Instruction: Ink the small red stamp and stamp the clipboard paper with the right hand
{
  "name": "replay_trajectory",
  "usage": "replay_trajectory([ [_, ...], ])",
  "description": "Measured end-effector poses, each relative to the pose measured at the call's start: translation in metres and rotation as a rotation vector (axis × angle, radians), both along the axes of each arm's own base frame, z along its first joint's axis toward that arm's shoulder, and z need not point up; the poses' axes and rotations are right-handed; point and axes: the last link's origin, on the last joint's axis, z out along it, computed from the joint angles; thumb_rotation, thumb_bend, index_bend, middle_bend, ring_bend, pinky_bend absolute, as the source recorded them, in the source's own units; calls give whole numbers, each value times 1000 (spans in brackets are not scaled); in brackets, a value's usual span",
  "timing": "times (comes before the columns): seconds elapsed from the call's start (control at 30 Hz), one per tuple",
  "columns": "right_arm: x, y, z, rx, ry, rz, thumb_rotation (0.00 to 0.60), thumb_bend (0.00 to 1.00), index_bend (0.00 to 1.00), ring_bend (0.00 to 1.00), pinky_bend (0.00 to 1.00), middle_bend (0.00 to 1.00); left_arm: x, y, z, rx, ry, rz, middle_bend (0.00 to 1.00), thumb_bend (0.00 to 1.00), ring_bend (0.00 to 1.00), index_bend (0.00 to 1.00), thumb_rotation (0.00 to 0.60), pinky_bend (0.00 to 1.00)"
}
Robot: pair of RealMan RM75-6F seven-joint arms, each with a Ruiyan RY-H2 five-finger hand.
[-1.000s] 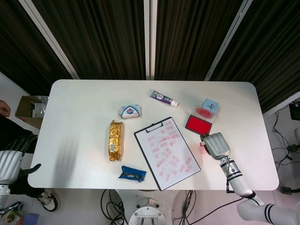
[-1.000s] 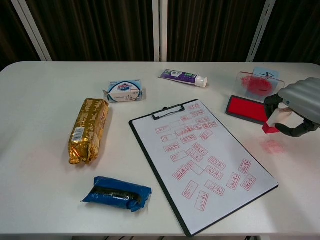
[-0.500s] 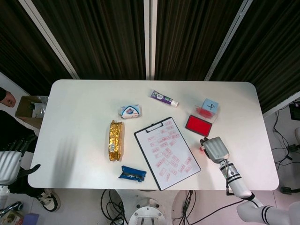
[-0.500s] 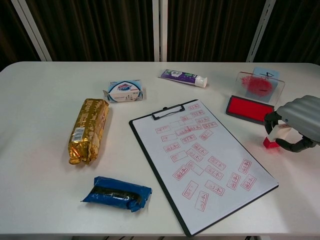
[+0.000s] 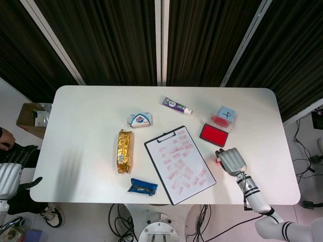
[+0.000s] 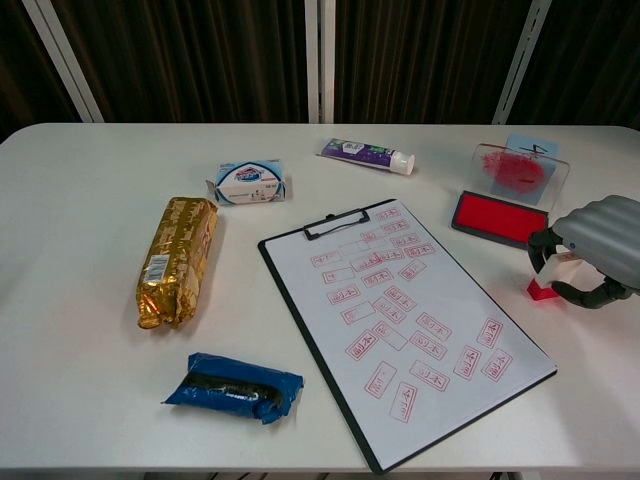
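The small red stamp (image 6: pixel 545 281) stands upright on the table, just right of the clipboard paper (image 6: pixel 405 320), which is covered in several red stamp marks. My right hand (image 6: pixel 596 250) curls around the stamp from the right and holds it; in the head view the right hand (image 5: pixel 231 160) hides all but a red sliver of the stamp (image 5: pixel 218 161). The open red ink pad (image 6: pixel 494 218) lies just beyond the hand, its stained clear lid (image 6: pixel 518 170) tilted up behind it. My left hand (image 5: pixel 11 170) hangs off the table's left side, fingers apart and holding nothing.
A gold packet (image 6: pixel 178 260), a blue packet (image 6: pixel 240 385), a white-and-blue pack (image 6: pixel 250 182) and a purple tube (image 6: pixel 366 154) lie left of and behind the clipboard. A blue card (image 5: pixel 226 113) sits behind the ink pad. A cardboard box (image 5: pixel 34 115) stands off the table's left edge.
My right hand has come down and toward the front, setting the stamp's base on the table right of the clipboard. It has barely moved in the last half second.
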Motion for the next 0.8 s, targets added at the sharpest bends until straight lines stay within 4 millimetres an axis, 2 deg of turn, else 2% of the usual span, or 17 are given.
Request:
replay_trajectory([
  [0.2, 1, 0, 0, 10, 2, -6, 600, 296, 437, 780, 1000, 373, 0, 0, -1, -4, 1, 1, 165, 0, 155, 160, 600, 254],
  [0.5, 0, 1, 2, 17, 7, -12, 600, 274, 334, 780, 1000, 295, 1, 1, 0, -3, 2, 0, 165, 0, 155, 160, 600, 254],
  [0.6, 1, 2, 4, 17, 1, -11, 600, 259, 244, 780, 1000, 247, 1, 0, 0, -3, 2, 1, 165, 0, 155, 160, 600, 254],
  [0.7, 3, 3, 9, 11, -5, -6, 600, 244, 154, 779, 1000, 212, 1, 0, 1, 0, 2, 1, 165, 0, 156, 160, 600, 254],
  [0.8, 5, 5, 22, -8, -16, 1, 600, 240, 109, 779, 1000, 198, 1, -1, 2, 5, 2, 2, 165, 0, 156, 161, 600, 254],
])
